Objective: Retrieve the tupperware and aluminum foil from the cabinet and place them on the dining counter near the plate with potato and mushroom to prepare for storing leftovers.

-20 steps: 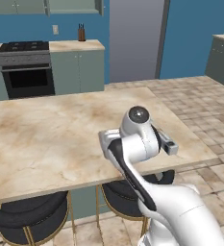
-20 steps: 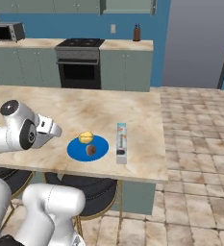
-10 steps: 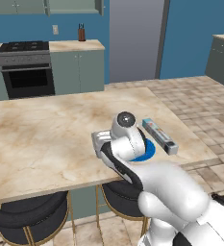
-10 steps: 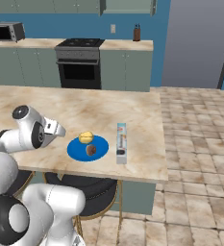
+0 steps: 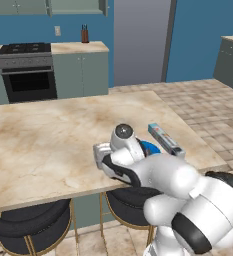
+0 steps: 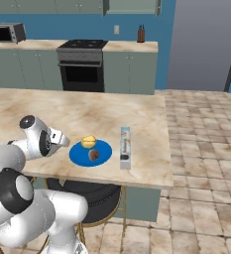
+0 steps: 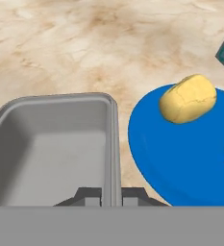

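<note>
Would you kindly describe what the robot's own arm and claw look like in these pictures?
The arm is built of glossy white rounded segments joined by dark grey rings. A round grey cap with a pale centre closes one joint. A black strip runs along the white forearm. The claw ends in two small dark grey finger tips. No cables or printed markings show.

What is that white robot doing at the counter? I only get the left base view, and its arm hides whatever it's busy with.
Observer: The gripper is shut on the rim of a grey tupperware.
Visitor: Anything next to it?
Observer: A blue plate lies just beside the tub, apart from it.
Visitor: Empty plate?
Observer: No, it carries a yellowish potato and a small brown mushroom.
Visitor: And that long box?
Observer: The aluminum foil lies flat on the dining counter, on the plate's far side from the tub.
</note>
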